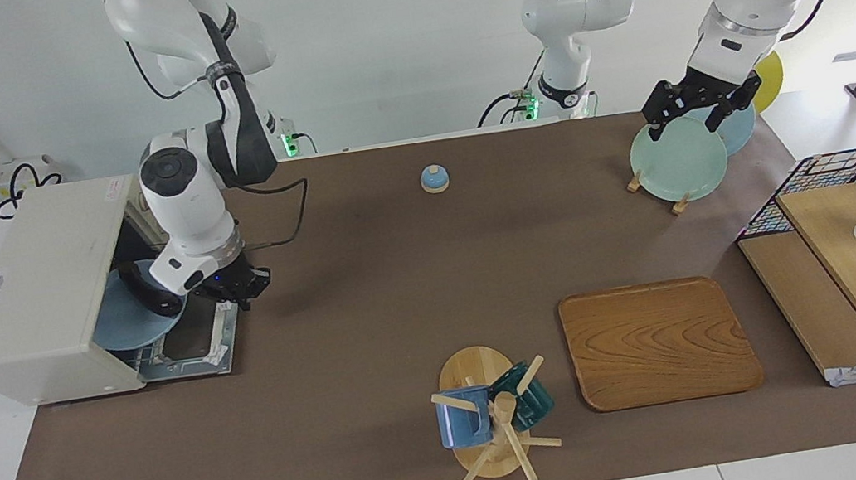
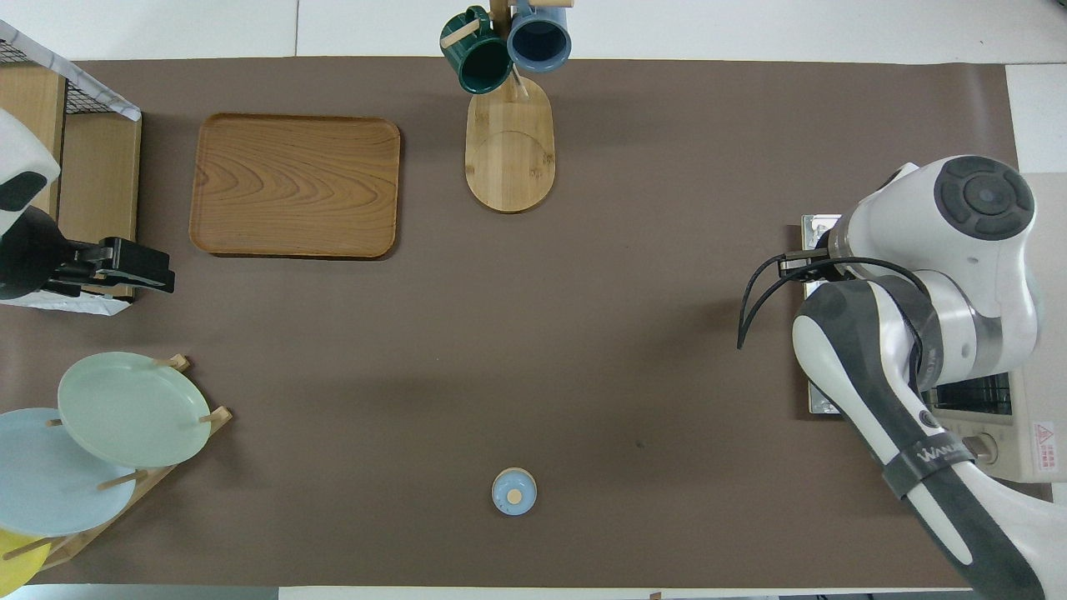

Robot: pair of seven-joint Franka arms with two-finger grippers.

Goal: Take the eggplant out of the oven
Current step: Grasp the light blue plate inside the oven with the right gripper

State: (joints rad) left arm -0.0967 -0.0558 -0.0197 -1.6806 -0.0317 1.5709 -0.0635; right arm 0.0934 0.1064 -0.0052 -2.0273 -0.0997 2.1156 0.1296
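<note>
Eyes on the left side of the facing view, where the cream oven (image 1: 41,286) sits at the right arm's end of the table with its door (image 1: 188,353) dropped flat. Poking out of the mouth is a blue plate (image 1: 114,330), and lying across it is the eggplant (image 1: 147,294), a dark curved shape half in, half out. The right gripper (image 1: 230,289) is low over the door, its jaws pressed together. I'd say they hold nothing, though the wrist hides the tips themselves. From overhead the arm covers the fruit completely. Up at the upper right of the facing view the left gripper (image 1: 691,113) waits over the plate rack (image 1: 678,201), jaws spread and empty. Now, how does this thing handle? My guess is light, fairly stiff along its length, but glossy and slick, with skin that bruises if squeezed hard. A pinch near one end lets the long body swing and droop, so a grip closer to the middle of the belly would carry it steadier. The tapering stem end is the likeliest place for it to slide out. The plate may also drag along if the eggplant catches on it.
</note>
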